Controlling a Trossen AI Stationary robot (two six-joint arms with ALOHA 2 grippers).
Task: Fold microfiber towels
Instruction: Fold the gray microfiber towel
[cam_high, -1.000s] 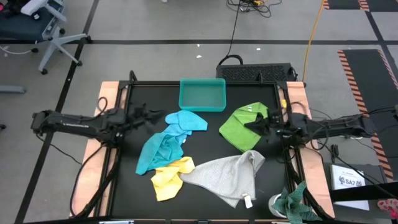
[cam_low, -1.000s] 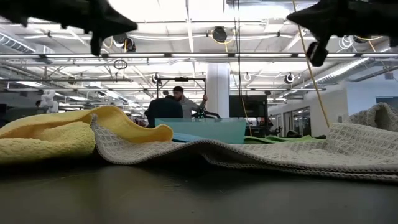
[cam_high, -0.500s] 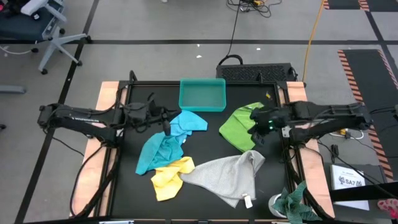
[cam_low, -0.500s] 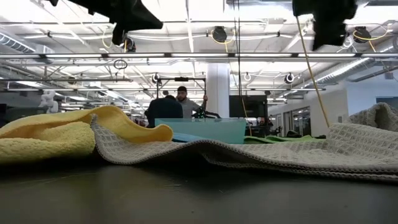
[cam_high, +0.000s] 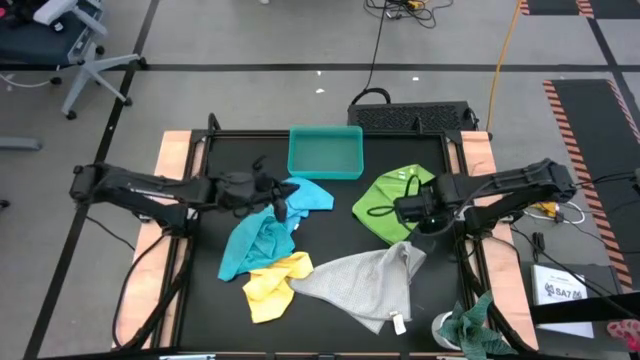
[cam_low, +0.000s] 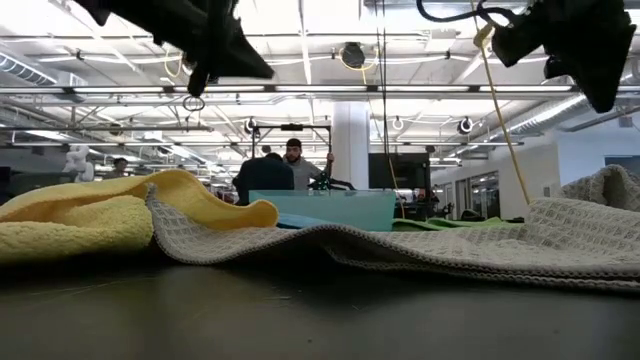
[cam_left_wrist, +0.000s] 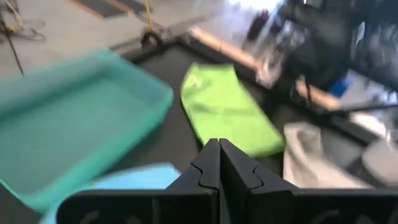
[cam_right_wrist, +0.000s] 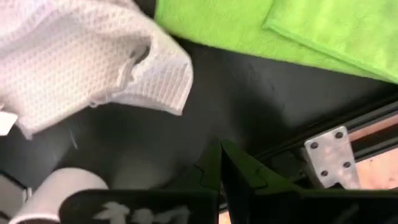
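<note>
Several microfiber towels lie crumpled on the black table: lime green, light blue, turquoise, yellow and pale grey. The grey towel overlaps the yellow one's edge. My left gripper is shut and hangs above the light blue towel; its wrist view looks past the shut fingers at the green towel. My right gripper is shut and points down above the bare table between the green towel and the grey towel. Both grippers hang high above the towels in the low view.
A teal plastic tray stands at the far edge, mid table. A mottled green-and-white rag lies off the table's near right corner. The table's metal frame bracket is close to my right gripper. People stand in the room beyond.
My left gripper has moved toward the table's right edge and now hangs over the light blue towel. My right gripper has tipped from level to pointing down and shifted slightly toward the near edge. Both stayed shut. No towel has moved.
</note>
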